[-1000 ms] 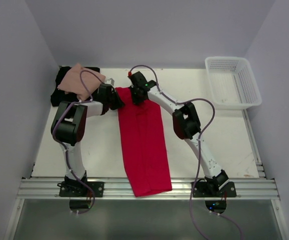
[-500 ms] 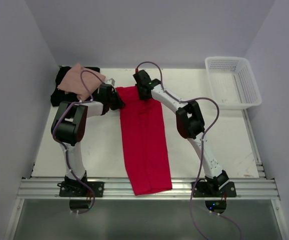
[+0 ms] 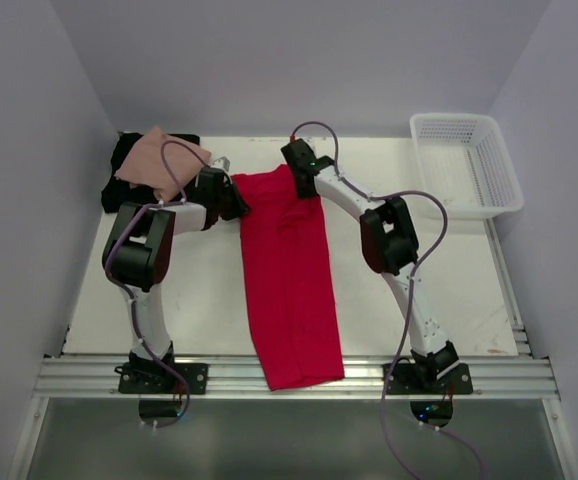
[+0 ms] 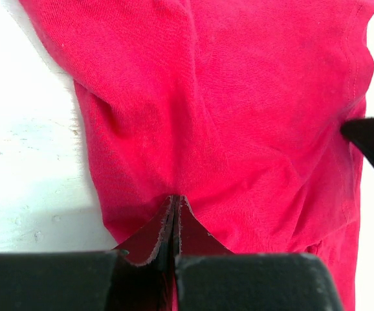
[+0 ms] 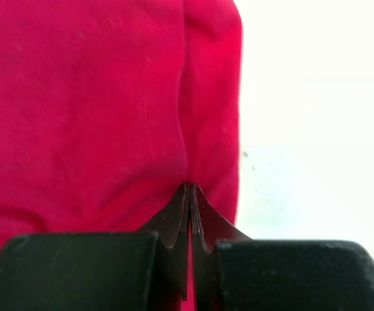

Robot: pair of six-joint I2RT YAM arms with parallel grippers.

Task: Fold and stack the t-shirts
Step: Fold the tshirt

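The bright red t-shirt (image 3: 287, 280) lies as a long narrow strip from the table's middle far part to the near edge. My left gripper (image 3: 239, 207) is shut on its far left corner, where the pads pinch red cloth (image 4: 239, 116). At the far right corner my right gripper (image 3: 307, 190) rests shut on the cloth (image 5: 109, 103), near the shirt's right edge. The salmon-pink t-shirt (image 3: 159, 163) lies folded on the black t-shirt (image 3: 119, 185) at the far left.
A white lattice basket (image 3: 466, 165) stands at the far right corner. Bare white table (image 3: 439, 270) shows right of the red shirt and also on its left (image 3: 199, 290). The right gripper's dark finger (image 4: 373, 139) shows at the edge of the left wrist view.
My right gripper has moved to the right along the red shirt's far edge, sliding over the cloth. The left gripper has stayed where it was.
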